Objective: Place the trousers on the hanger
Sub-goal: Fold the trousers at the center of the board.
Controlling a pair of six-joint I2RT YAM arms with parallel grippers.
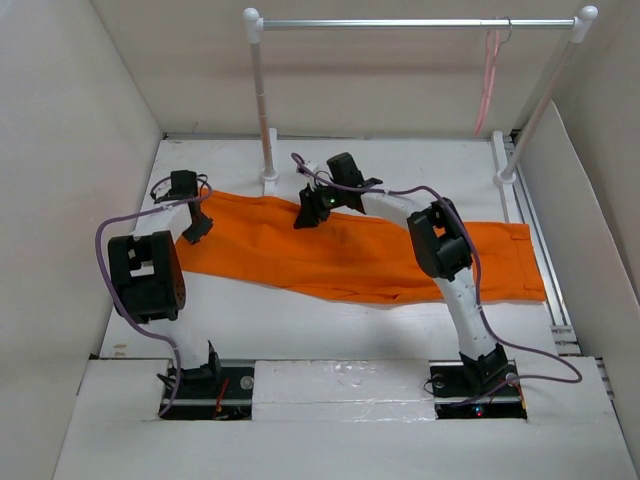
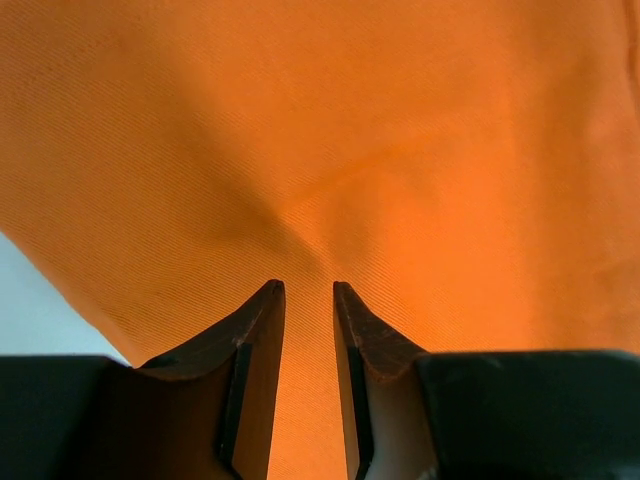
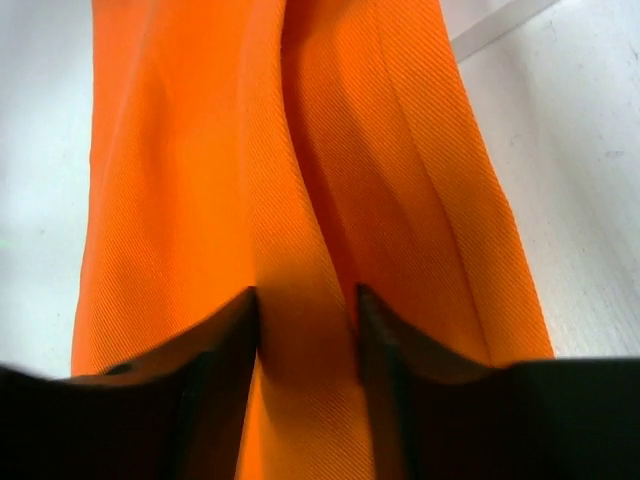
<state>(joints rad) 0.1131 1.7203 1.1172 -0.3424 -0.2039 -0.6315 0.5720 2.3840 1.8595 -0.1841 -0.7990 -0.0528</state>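
left gripper (image 2: 309,288) on trousers (image 2: 320,130); hanger (image 1: 489,80) overhead

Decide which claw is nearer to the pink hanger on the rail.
Right. The right claw is closing on the trousers near their middle, below-left of the hanger; the left claw is closing on their far left end, farther away.

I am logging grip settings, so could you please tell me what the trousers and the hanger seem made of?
The trousers look like matte woven cloth, perhaps cotton: fine diagonal ribs and soft folds show close up. The hanger is thin and pale pink, maybe plastic or coated wire; too small to tell.
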